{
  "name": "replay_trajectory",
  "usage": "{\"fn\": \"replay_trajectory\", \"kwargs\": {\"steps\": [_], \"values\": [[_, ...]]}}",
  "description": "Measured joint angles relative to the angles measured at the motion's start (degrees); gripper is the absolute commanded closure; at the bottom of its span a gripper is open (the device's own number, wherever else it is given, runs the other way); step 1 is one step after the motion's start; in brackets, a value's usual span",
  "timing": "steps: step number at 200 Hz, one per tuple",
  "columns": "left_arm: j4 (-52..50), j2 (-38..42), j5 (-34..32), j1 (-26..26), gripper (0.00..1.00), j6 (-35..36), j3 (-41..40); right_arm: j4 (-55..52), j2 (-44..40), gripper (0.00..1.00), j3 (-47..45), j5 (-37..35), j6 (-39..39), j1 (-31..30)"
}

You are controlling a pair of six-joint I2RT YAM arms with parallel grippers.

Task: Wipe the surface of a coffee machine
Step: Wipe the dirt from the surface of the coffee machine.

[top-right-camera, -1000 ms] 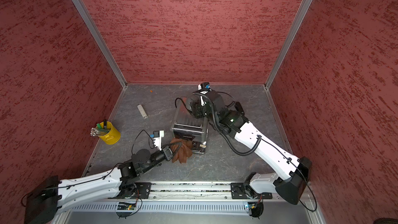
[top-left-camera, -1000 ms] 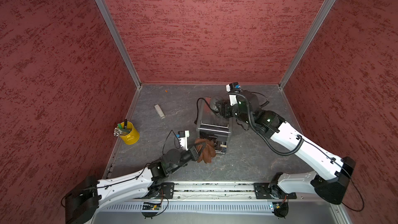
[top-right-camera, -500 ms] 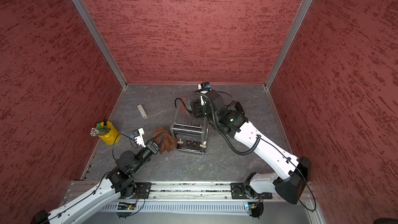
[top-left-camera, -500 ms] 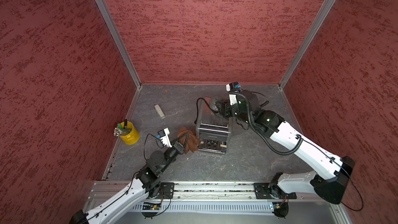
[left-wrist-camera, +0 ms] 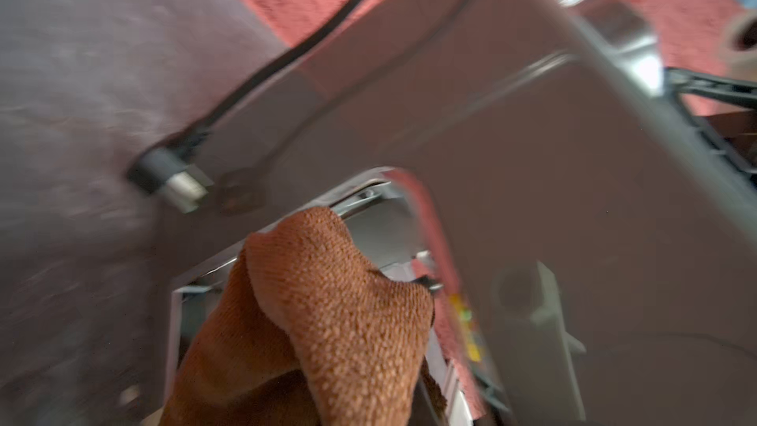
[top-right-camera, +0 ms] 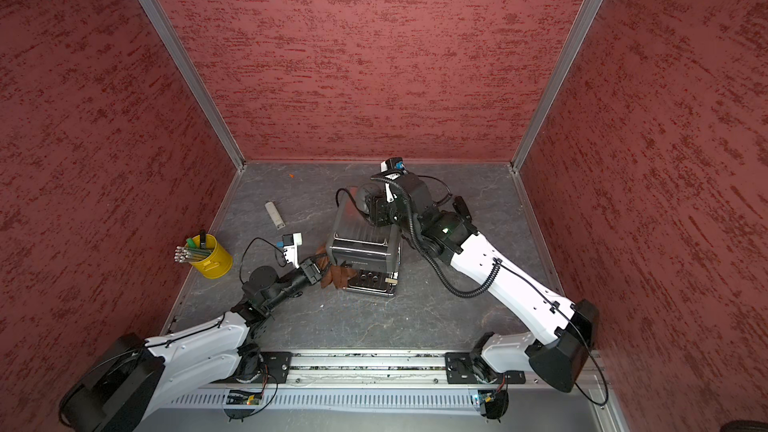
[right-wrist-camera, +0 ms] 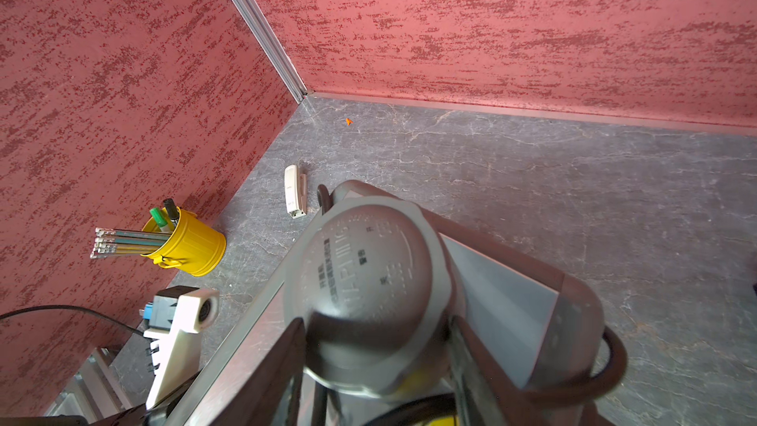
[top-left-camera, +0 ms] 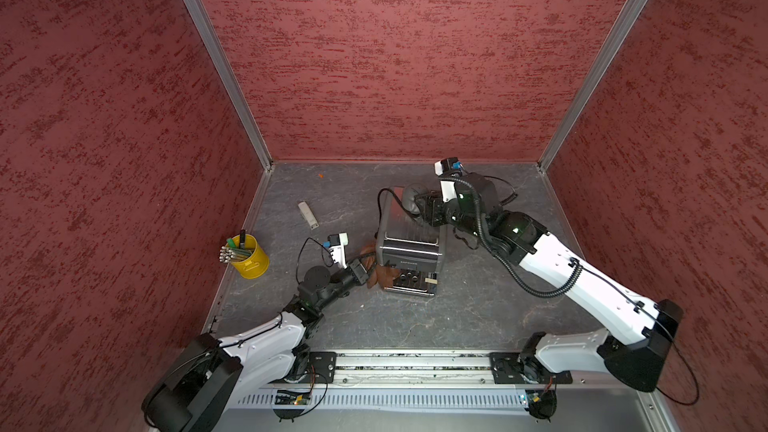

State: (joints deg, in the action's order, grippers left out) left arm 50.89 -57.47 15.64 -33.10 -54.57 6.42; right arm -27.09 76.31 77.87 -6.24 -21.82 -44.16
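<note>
Top views are both showing the cup (top-left-camera: pixel 250 257) sitting far left by the wall (top-left-camera: pixel 124 160), well apart from the job. Next, the left arm (top-left-camera: pixel 266 334) is reaching low over the floor (top-left-camera: pixel 415 317) from the rail (top-left-camera: pixel 407 367), bent at the elbow and pointing right. The left gripper (top-left-camera: pixel 369 268) is clenching a brown cloth (top-left-camera: pixel 384 278) tight. The cloth is pressing on the low front corner of the machine (top-left-camera: pixel 409 238).

The machine is standing in the middle of the floor, just right of that gripper. Its long side is running from front to back, turned a bit. So I think the next wipe is calling for a push along that side or across the front. The left arm is the nearer one for that. The left wrist view is blurry, but it is showing the cloth bunched against shiny metal.

Further right, the right arm (top-left-camera: pixel 582 284) is bending over from the right. The right gripper (top-left-camera: pixel 417 206) is grasping the dome (top-left-camera: pixel 409 195) on the machine's back top, with fingers (right-wrist-camera: pixel 293 346) on both sides. It is likely steadying the machine.
</note>
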Motion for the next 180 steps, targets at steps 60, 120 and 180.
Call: {"fn": "replay_trajectory", "kwargs": {"steps": [60, 120, 180], "values": [[3.28, -1.16, -0.37, -5.9, 1.0, 3.08, -1.18, 0.02, -0.35, 0.42, -0.46, -1.25, 0.0, 0.44], [14.16, -9.42, -6.34, -13.09, 1.0, 6.51, -2.34, -0.26, -0.35, 0.37, -0.48, -1.25, 0.52, 0.26], [19.41, -14.03, -18.43, -25.03, 1.0, 13.18, -1.46, -1.77, -1.33, 0.37, -1.36, -1.27, 1.77, 0.0]]}}
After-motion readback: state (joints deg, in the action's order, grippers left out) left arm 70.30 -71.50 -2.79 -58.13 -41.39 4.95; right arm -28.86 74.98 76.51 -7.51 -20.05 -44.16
